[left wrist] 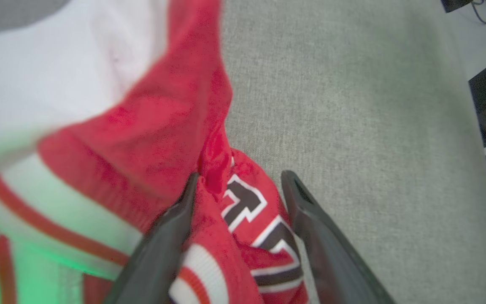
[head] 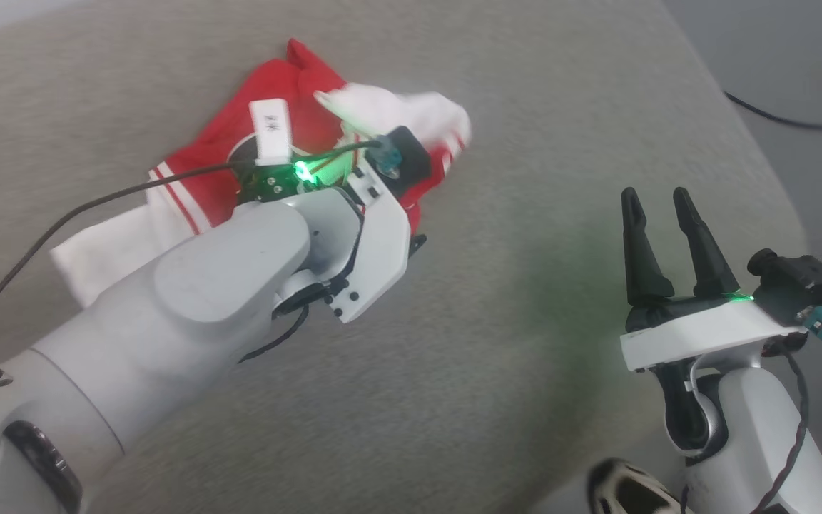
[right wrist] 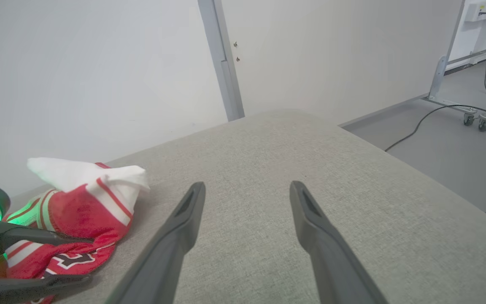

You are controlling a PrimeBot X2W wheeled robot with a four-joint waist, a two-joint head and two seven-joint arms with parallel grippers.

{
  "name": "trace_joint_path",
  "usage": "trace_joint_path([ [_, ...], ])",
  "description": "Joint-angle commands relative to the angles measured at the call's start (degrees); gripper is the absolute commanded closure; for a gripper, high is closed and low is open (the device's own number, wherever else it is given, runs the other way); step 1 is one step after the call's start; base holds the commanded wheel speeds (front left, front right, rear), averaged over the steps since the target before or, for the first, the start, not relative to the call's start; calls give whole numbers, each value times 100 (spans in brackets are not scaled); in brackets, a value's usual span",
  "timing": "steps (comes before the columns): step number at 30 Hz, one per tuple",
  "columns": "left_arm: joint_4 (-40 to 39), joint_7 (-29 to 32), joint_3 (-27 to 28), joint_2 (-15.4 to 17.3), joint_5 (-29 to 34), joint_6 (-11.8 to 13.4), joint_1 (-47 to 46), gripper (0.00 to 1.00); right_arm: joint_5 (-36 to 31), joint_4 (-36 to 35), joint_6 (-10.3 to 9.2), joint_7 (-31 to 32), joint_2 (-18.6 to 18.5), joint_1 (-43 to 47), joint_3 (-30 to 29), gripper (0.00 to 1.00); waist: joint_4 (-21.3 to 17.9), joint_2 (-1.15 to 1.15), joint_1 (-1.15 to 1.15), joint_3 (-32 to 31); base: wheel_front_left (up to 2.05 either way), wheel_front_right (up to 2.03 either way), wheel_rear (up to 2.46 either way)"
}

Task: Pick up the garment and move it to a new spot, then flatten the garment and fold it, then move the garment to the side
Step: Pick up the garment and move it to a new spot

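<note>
The garment [head: 204, 143] is a red jersey with white sleeves and striped trim, lying bunched at the far left of the grey padded surface. My left forearm reaches over it, and the wrist covers the fingers in the head view. In the left wrist view my left gripper [left wrist: 241, 177] is open, with a red fold and dark white-outlined lettering [left wrist: 243, 202] between its fingers. The right wrist view shows the garment [right wrist: 78, 211] at the lower left, a dark left finger above and below its hem. My right gripper [head: 655, 194] [right wrist: 245, 183] stands open and holds nothing, well to the right.
The grey fabric surface [head: 525, 321] has a rounded edge at the right, with floor and a black cable [head: 775, 114] beyond it. A white wall and a grey post [right wrist: 222, 63] stand behind. A metal frame on casters [right wrist: 471, 118] is at the far right.
</note>
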Motion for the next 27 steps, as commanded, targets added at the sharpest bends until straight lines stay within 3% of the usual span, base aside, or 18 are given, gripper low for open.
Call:
trace_joint_path([
  [1, 50, -262, -13, -3, -108, 34, 5, 0, -127, -42, 1, -15, 14, 30, -31, 0, 363, 0, 0, -313, 0, 0, 0],
  [8, -94, -1397, -7, -226, -769, 33, 302, 0, -510, -96, 1, -15, -217, 186, -89, 0, 1138, 0, 0, -822, 0, 0, 0],
  [19, 677, -3246, 444, -109, -1345, 146, 1659, 0, -709, 26, 1, -15, -713, 580, -170, 0, 1971, 0, 0, -1334, 0, 0, 0],
  [24, 1001, -3823, 948, -113, -1599, 249, 2504, 0, -789, 82, 1, -15, -949, 865, -414, 0, 2441, 0, 0, -1517, 0, 0, 0],
  [27, 912, -3858, 1590, -91, -1503, 324, 2916, 0, -804, 65, 1, -15, -1069, 1062, -561, 0, 2727, 0, 0, -1589, 0, 0, 0],
])
